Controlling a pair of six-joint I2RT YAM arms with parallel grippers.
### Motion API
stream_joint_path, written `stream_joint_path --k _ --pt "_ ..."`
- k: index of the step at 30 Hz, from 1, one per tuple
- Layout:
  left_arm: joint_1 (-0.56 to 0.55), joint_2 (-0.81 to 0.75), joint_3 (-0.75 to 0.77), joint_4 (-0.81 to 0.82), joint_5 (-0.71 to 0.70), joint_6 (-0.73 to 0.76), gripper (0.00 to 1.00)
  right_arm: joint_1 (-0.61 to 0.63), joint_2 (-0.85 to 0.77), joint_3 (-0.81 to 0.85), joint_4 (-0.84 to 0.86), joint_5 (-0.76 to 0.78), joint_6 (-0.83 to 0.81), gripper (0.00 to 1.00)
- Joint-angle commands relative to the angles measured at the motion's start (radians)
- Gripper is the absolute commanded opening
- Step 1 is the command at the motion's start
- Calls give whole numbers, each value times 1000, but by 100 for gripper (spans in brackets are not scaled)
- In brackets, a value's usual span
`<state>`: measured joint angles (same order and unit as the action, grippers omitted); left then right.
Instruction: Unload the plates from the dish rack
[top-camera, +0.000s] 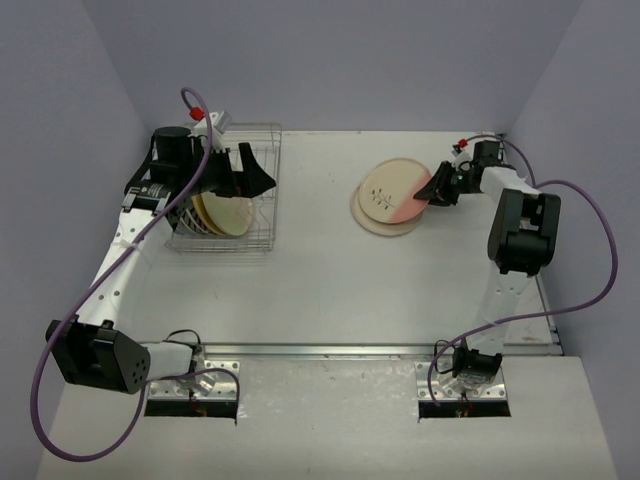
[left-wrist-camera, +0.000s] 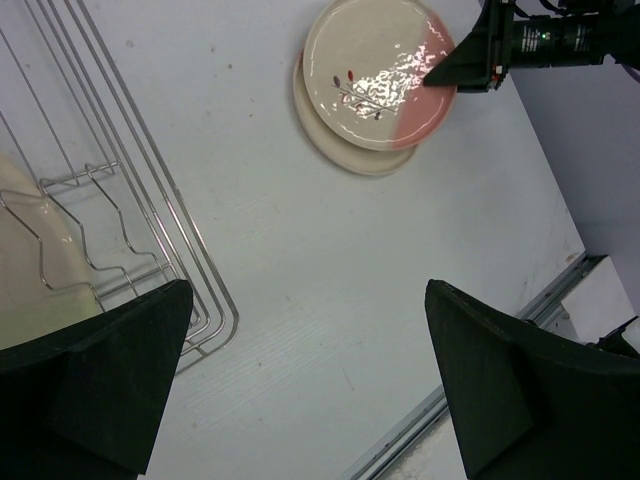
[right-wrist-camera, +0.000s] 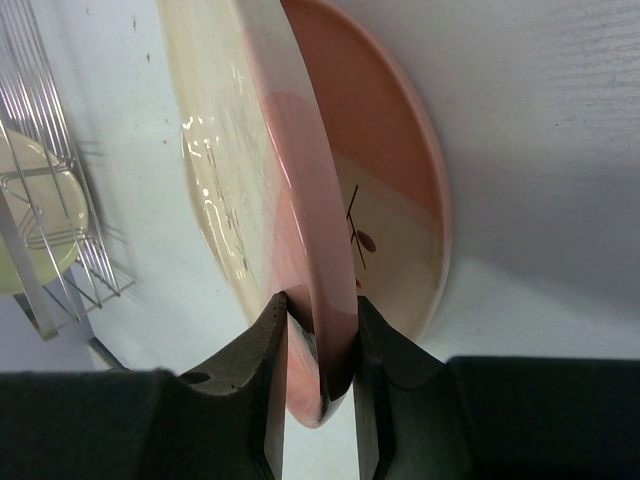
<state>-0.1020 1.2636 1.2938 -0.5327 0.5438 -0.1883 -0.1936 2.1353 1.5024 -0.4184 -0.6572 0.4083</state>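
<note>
Right gripper (right-wrist-camera: 320, 308) around pink plate (right-wrist-camera: 288, 170) rim

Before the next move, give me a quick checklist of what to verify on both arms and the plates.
1. Top plate resting over lower plate: ok, though tilted.
2. Right gripper clear of top plate: not ok, jaws clamp its rim.
3. Left gripper open: ok.
4. Left gripper above dish rack: ok.
5. Racked plates waiting to be unloaded: ok.
6. Left gripper lined up with one racked plate: cannot tell.
</note>
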Motion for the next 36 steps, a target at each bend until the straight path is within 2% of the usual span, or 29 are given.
stream_joint_path --k 1,2,4,9,16,19,24,31,34,36 --pt "5 -8 9 47 21 -3 100 0 -21 0 -37 65 -119 6" --pt "5 -9 10 43 21 -3 100 0 -29 -12 -40 42 -113 2" --pt "5 -13 10 40 19 -3 100 0 -44 -26 -49 -23 -85 0" --pt "5 -26 10 35 29 -13 100 0 -73 -62 -71 -86 -58 0" --pt "5 -41 4 25 36 -16 100 0 -20 -29 -124 -148 -46 1" --pt "5 -44 2 25 33 -13 100 1 24 25 -187 -111 -52 20" --pt "5 -43 -7 28 29 -11 100 6 43 42 -193 0 -42 55" --pt "5 -33 -11 34 31 -13 100 19 46 88 -234 159 -62 59" --pt "5 -33 -17 36 30 -13 100 30 30 93 -245 263 -62 73" --pt "5 -33 -20 37 31 -11 100 31 25 96 -244 280 -56 82"
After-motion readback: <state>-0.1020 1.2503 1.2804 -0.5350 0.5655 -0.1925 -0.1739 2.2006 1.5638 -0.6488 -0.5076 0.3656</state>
